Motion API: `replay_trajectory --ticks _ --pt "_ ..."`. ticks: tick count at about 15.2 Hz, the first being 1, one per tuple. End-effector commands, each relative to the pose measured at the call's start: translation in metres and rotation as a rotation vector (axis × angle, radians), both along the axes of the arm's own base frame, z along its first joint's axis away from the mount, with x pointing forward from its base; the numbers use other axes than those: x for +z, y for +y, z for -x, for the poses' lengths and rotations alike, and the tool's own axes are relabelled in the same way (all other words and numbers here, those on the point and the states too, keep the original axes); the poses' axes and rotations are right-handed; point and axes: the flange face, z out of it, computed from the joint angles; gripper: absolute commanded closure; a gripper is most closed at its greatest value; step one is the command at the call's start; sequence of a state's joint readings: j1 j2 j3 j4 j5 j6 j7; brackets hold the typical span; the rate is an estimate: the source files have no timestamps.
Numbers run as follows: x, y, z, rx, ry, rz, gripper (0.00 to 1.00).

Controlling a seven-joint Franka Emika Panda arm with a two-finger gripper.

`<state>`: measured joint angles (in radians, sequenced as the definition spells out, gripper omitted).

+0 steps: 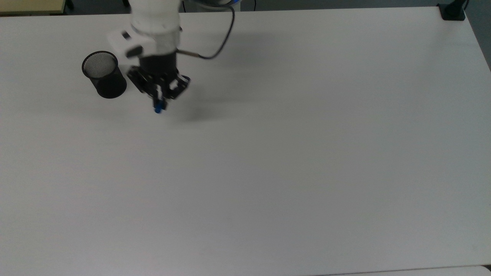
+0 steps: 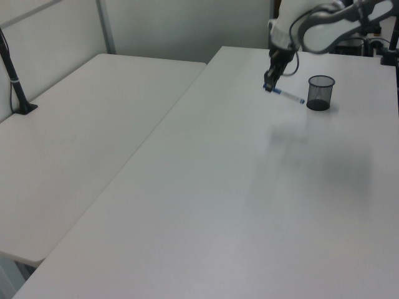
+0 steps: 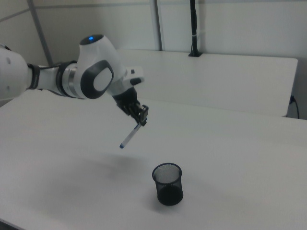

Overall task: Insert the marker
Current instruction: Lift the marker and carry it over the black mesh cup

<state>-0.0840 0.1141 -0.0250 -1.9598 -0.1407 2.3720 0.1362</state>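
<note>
The gripper (image 3: 140, 116) is clamped on one end of the marker (image 3: 130, 134), which hangs tilted in mid-air at centre frame in the right view, off to the side of the cup (image 3: 168, 184), not yet over it.

A black wire-mesh cup (image 1: 103, 74) stands on a smooth matt white table (image 1: 291, 161); the marker (image 3: 130, 135) looks like glossy plastic.

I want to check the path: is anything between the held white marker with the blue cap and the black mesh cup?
Nothing: in the right view, air and bare white table separate the marker from the mesh cup.
</note>
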Motion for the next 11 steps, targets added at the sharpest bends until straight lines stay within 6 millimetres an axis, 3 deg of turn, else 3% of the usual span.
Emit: replay_trajectory --ticks 1,3,5,11 --pt "0.052 -0.032 0.046 -0.065 -0.077 0.020 1.00" --pt "0.063 -0.049 0.073 -0.061 -0.118 0.039 1.00" --pt "0.062 -0.062 0.094 -0.056 -0.192 0.056 1.00" --pt "0.046 -0.099 0.111 -0.073 -0.409 0.104 1.00"
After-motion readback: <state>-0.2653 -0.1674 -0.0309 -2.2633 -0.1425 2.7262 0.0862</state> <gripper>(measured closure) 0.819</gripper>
